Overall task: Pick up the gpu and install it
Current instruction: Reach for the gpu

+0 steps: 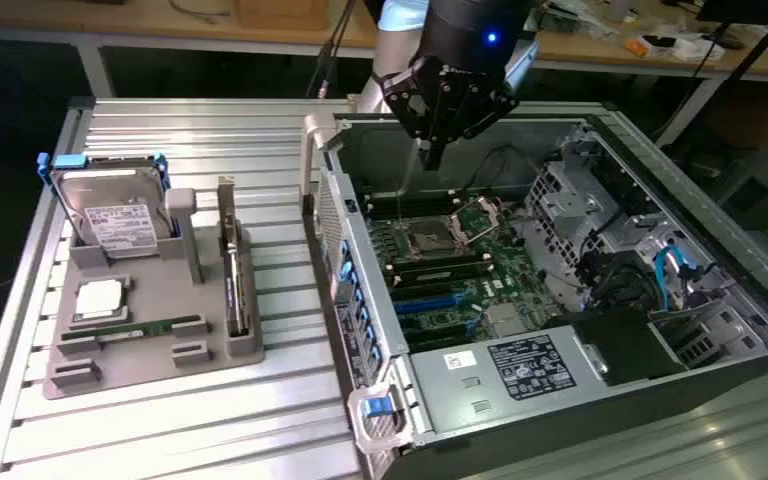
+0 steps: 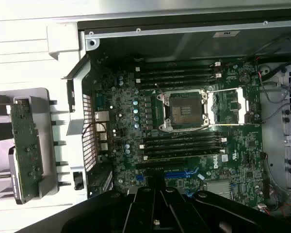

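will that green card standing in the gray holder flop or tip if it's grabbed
Probably stiff: the green card is a flat circuit board. Likely light, being so thin. It stands on edge in the gray holder, so a sideways nudge could tilt it.

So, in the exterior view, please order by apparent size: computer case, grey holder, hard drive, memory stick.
1. Open black metal computer case
2. Grey plastic holder
3. Boxy silver hard drive with white label
4. Narrow green memory stick
The differences are plain.
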Controlling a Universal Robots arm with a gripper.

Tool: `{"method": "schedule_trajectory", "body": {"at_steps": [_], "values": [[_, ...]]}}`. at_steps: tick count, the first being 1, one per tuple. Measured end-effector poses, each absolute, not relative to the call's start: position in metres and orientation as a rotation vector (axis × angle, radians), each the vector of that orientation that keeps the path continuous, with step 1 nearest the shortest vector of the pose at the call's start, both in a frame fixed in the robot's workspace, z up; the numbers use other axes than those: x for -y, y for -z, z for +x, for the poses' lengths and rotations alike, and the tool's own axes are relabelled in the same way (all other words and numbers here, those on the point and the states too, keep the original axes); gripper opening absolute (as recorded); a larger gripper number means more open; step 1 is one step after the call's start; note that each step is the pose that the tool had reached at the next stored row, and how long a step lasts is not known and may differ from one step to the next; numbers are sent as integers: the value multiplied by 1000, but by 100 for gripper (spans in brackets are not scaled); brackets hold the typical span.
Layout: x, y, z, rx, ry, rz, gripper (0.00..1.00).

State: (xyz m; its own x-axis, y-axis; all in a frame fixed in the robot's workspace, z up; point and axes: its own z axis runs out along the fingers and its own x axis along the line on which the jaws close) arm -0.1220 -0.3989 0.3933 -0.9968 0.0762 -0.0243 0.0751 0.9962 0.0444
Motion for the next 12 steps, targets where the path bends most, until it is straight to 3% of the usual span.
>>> {"method": "schedule_trajectory", "body": {"at_steps": [12], "values": [[399,-393,-135,-3113,-68,118,11]]}}
